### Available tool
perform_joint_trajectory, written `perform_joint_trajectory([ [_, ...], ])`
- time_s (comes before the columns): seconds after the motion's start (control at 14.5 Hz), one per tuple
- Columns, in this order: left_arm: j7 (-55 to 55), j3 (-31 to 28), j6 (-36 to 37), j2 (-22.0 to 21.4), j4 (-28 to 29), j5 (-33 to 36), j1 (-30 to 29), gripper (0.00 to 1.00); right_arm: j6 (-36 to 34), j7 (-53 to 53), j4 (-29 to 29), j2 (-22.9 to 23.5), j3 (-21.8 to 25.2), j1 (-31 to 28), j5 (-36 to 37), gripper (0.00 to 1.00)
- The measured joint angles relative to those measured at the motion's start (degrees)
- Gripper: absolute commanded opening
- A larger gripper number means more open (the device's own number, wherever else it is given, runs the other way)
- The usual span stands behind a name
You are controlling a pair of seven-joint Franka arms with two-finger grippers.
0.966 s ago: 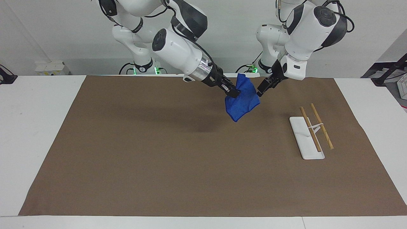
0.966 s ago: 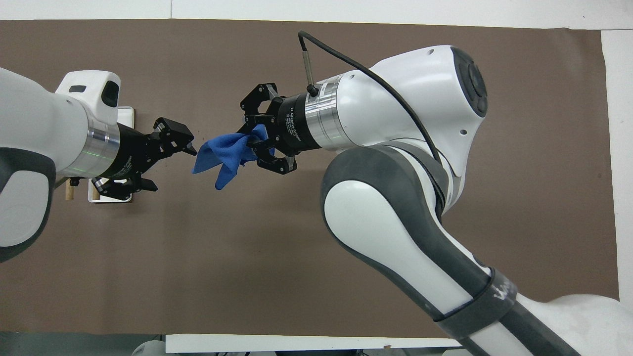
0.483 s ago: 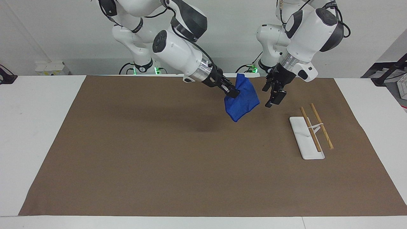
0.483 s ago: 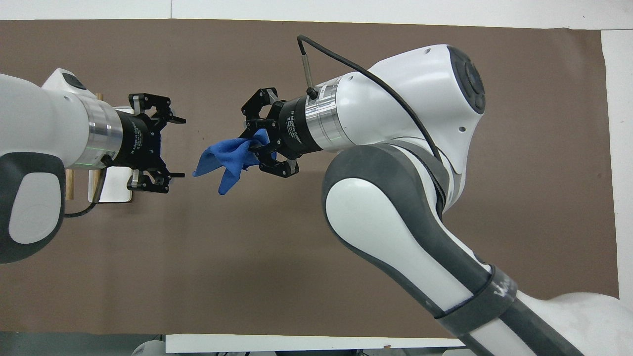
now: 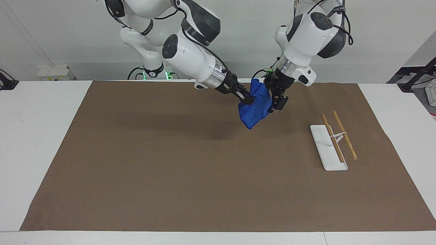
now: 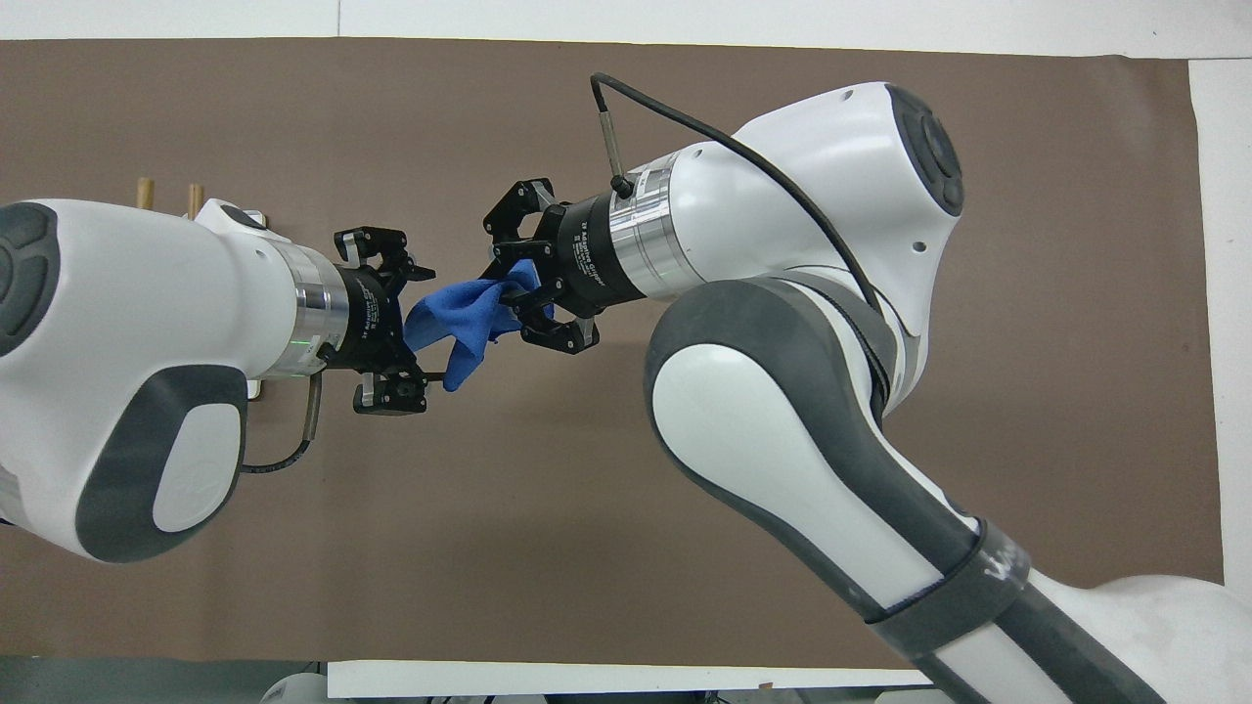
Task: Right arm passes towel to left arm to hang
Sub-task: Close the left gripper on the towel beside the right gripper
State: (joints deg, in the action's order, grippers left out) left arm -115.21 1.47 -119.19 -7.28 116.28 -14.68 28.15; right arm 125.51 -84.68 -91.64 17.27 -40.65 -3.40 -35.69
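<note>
The blue towel (image 5: 253, 112) hangs bunched in the air over the brown mat, near the robots' edge. My right gripper (image 5: 249, 100) is shut on its upper part, which also shows in the overhead view (image 6: 514, 293). My left gripper (image 5: 275, 102) is open at the towel's free end. In the overhead view its fingers (image 6: 416, 328) stand on either side of the towel (image 6: 465, 313), with the cloth between them. The towel's loop tag cannot be made out.
A white rack base (image 5: 328, 149) with two wooden rods (image 5: 344, 134) stands on the brown mat (image 5: 170, 170) toward the left arm's end. In the overhead view the left arm hides most of it; only the rod tips (image 6: 144, 191) show.
My left gripper has swung in from beside the rack to the towel and turned, so its open fingers now straddle the towel's free end. My right gripper has held the towel almost still.
</note>
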Motion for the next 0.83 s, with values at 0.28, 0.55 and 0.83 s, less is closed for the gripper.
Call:
perform_joint_trajectory([
  [0.28, -2.36, -0.28, -7.59, -0.02, 2.6, -0.81, -0.03, 0.72, -0.08, 0.04, 0.0, 0.0, -0.01, 0.02, 0.06, 0.0],
  [0.55, -3.54, -1.02, -10.28, 0.0, 2.83, -2.52, -0.97, 0.18, -0.11, 0.04, -0.01, 0.0, -0.01, 0.02, 0.06, 0.0],
  [0.83, -4.13, -1.02, -10.33, 0.0, 2.95, -4.12, -0.97, 0.0, -0.12, 0.05, -0.01, 0.0, -0.01, 0.02, 0.07, 0.0],
])
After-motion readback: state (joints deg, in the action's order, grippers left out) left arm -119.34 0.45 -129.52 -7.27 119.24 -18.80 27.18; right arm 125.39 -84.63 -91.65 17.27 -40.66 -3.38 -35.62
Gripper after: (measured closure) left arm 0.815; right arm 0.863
